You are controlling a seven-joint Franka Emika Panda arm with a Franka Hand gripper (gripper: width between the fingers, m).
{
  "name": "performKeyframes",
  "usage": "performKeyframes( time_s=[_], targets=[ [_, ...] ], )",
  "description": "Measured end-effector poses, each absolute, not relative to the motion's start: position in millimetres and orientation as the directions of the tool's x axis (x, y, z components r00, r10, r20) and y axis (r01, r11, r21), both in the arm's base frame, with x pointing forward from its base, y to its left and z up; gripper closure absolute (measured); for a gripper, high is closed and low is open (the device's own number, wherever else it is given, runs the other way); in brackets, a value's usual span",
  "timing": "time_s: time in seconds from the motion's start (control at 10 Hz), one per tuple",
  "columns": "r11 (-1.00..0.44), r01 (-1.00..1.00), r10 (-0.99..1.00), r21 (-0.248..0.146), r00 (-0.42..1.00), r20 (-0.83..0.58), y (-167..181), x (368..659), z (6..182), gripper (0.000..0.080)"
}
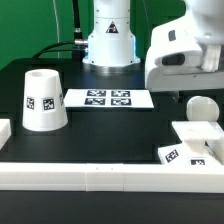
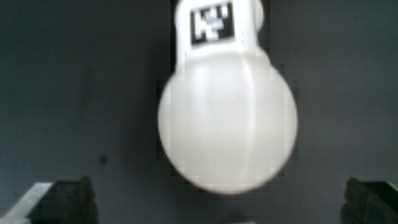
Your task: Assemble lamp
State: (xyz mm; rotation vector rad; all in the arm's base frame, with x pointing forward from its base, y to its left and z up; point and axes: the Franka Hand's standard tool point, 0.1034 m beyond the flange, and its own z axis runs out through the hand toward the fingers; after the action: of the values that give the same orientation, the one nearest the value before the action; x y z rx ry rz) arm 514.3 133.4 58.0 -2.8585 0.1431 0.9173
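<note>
Hovering over the bulb (image 2: 228, 115) at about three o'clock in the exterior view, the Panda's gripper (image 2: 217, 206) is spread wide and holds nothing. Its two dark fingertips (image 2: 64, 200) flank the bulb's rounded end without touching it, a stance that reads as lining up for a grasp. The bulb appears to lie on its side on the black table (image 1: 110, 135), its tagged neck pointing away from the fingers, so the jaws would close across the smooth round body, which could slip if the squeeze lands off centre. Just beside it, toward five o'clock, sits the low square base (image 1: 192, 138), probably where the bulb is bound. The tapered shade (image 1: 44, 100) stands wide end down at nine o'clock, well apart, presumably kept for a later step. The marker board (image 1: 110, 98) lies flat at centre, in front of the robot body (image 1: 108, 40) at twelve o'clock. No lamp part is yet joined.
</note>
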Motion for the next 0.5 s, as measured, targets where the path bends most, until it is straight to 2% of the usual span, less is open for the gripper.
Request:
performKeyframes(
  time_s=[0.5],
  targets=[
    [-0.990,-0.116,-0.008,-0.076,0.598,-0.801,138,492,41.3,0.0101]
  ],
)
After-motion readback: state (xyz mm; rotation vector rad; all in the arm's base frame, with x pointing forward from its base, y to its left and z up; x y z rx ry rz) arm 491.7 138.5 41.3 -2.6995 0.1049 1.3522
